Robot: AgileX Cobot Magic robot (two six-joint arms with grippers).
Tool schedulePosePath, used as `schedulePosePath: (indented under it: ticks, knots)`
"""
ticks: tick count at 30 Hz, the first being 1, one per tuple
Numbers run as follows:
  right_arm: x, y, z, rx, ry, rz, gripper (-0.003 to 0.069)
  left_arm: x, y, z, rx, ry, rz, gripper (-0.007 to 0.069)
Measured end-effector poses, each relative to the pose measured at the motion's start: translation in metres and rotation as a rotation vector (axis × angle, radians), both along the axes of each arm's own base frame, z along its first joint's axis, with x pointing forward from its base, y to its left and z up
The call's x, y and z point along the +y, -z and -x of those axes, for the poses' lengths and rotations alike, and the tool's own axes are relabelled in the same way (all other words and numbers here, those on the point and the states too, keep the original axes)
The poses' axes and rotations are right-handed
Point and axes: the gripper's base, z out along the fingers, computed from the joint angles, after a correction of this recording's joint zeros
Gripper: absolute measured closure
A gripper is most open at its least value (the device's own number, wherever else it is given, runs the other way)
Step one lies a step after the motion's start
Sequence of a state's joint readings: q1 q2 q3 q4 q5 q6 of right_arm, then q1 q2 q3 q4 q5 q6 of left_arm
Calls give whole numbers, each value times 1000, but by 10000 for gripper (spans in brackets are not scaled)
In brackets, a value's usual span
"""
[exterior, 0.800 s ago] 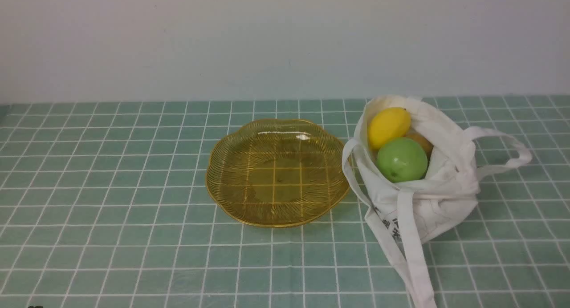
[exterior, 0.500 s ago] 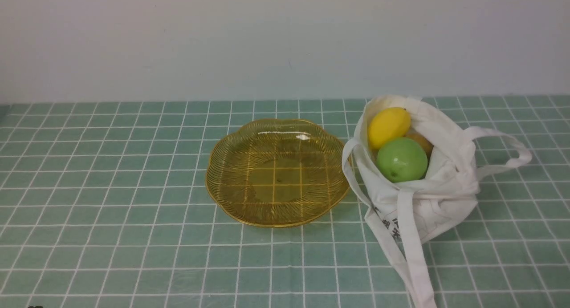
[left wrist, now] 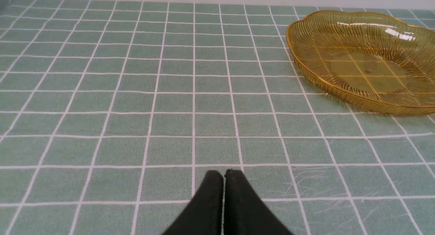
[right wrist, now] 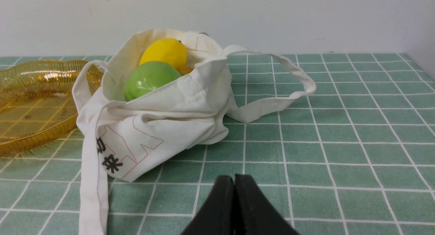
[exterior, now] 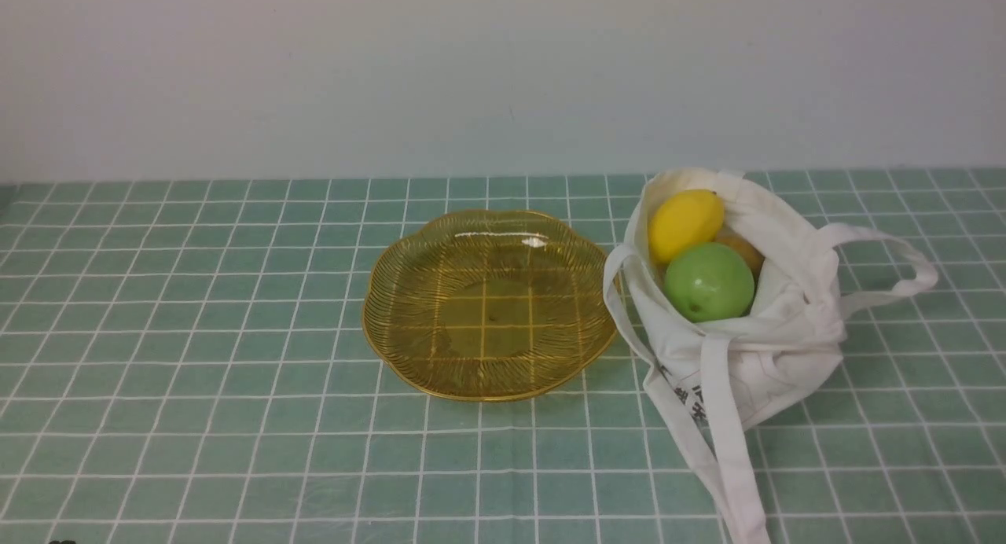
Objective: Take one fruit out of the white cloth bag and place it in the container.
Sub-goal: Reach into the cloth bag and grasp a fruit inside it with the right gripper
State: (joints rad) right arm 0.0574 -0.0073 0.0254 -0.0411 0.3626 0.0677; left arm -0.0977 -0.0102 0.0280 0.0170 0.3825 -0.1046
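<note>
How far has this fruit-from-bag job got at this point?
Done: nothing visible yet; the dish sits empty. In hand: nothing; the right tool is shut with no fruit in it, and the left tool is also shut and empty. Left: the whole transfer. The green apple lies in the mouth of the white bag, beside the lemon.

Dark, tapered tool fingertips point(right wrist: 246, 197)
</note>
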Motion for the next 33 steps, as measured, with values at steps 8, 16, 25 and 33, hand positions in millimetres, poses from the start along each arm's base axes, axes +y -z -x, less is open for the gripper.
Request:
schedulePosePath:
  ticks: [8,16,25,33]
  knots:
    - [0,0,0,0,0,0,674,0,0,0,0,0,0,632]
    - [0,0,0,0,0,0,674,0,0,0,0,0,0,632]
    - [0,0,0,1,1,-14,674,0,0,0,0,0,0,632]
    - [7,-8,-1,-47,21,-605,674,0,0,0,0,0,0,632]
